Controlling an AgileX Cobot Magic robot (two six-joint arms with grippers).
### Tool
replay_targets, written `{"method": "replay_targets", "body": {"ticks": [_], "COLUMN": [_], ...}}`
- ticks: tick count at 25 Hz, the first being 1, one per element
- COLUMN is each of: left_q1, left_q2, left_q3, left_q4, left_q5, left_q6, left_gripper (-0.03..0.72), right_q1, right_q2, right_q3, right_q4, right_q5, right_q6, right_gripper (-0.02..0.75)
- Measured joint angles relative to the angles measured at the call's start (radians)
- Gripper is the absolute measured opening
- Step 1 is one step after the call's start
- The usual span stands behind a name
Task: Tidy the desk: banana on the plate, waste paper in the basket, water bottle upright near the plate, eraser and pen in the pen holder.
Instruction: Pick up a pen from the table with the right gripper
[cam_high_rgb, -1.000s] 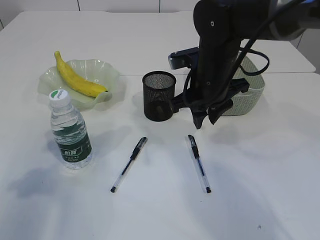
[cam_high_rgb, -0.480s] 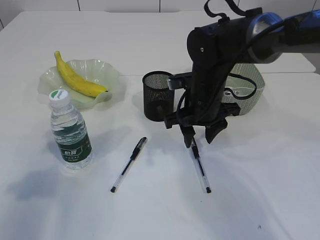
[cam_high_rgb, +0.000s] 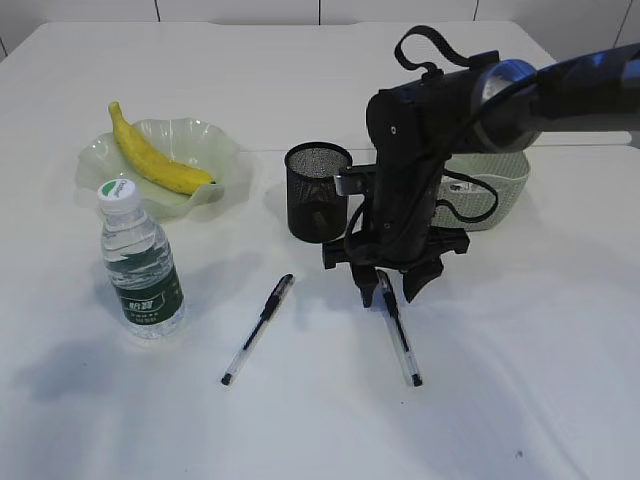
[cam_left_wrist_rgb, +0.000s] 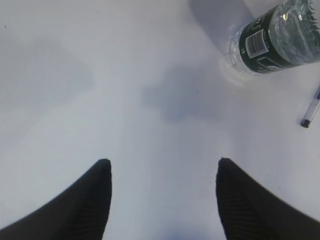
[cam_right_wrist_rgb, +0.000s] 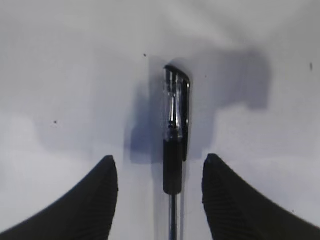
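Black right tool (cam_high_rgb: 388, 290) has dropped from beside the pen holder (cam_high_rgb: 318, 190) to the surface, spreading wider on the way; it now straddles the capped end of the right pen (cam_right_wrist_rgb: 176, 130), gripping nothing. Pick looks imminent. Left tool (cam_left_wrist_rgb: 162, 175) hangs apart, empty, near the upright bottle (cam_left_wrist_rgb: 272, 37).

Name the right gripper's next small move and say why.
Probably lower a little and close on the right pen. In the wrist view the right gripper is open, one finger on each side of the pen's capped end, and the pen lies flat on the table, not yet held. The pen holder stands close by.
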Motion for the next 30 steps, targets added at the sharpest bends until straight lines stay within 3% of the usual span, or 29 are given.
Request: {"method": "replay_targets", "body": {"ticks": [11,30], "left_q1": [0.000,0.000], "left_q2": [0.000,0.000], "left_q3": [0.000,0.000], "left_q4": [0.000,0.000], "left_q5": [-0.003,-0.008], "left_q6": [0.000,0.000], "left_gripper": [0.465,0.465], "right_q1": [-0.044,-0.044], "right_q2": [0.002,0.019], "right_q3": [0.000,-0.014], "right_q4": [0.002,0.033], "right_q5": [-0.022,0.051], "right_q6": [0.029,0.006], "right_gripper": [0.407,0.407]}}
